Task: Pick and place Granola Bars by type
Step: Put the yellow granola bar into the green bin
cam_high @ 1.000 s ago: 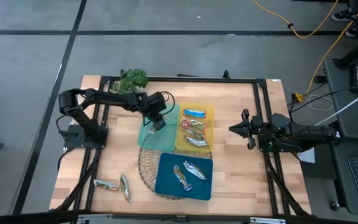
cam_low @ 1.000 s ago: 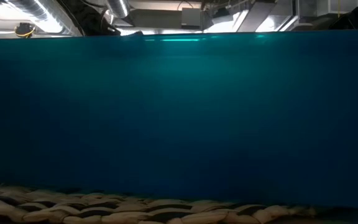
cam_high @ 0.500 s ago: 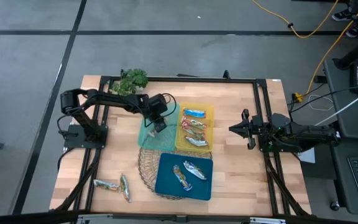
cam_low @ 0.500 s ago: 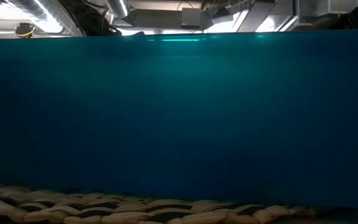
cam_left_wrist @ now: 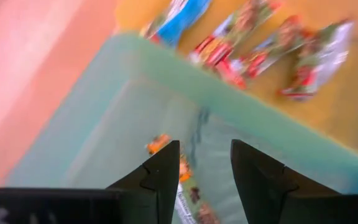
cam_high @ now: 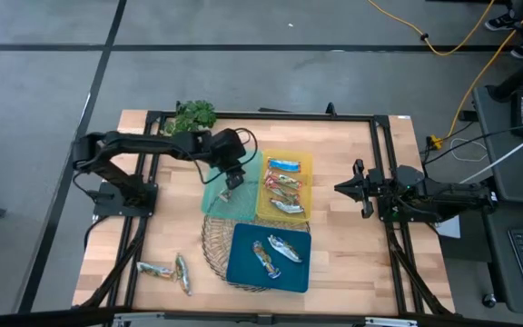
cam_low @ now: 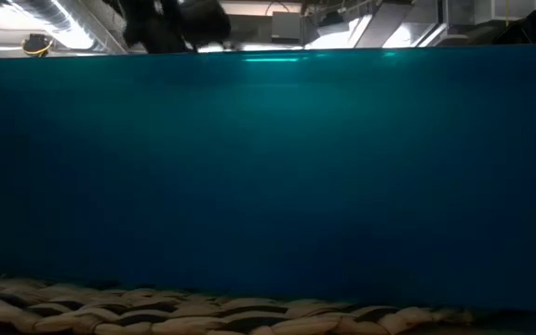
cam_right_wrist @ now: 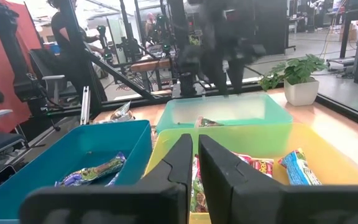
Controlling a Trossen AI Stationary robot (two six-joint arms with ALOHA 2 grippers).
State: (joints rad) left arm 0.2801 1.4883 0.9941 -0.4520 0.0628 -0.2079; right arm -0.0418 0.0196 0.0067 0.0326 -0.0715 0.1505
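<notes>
Left end effector lifted, fingers parted — bar released in green tray | right end effector closed, idle | we judge bars light, slippery — grip mid-wrapper.

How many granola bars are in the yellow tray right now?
4, lying side by side in the yellow tray: a blue bar farthest back, then three more; others could be hidden.
</notes>
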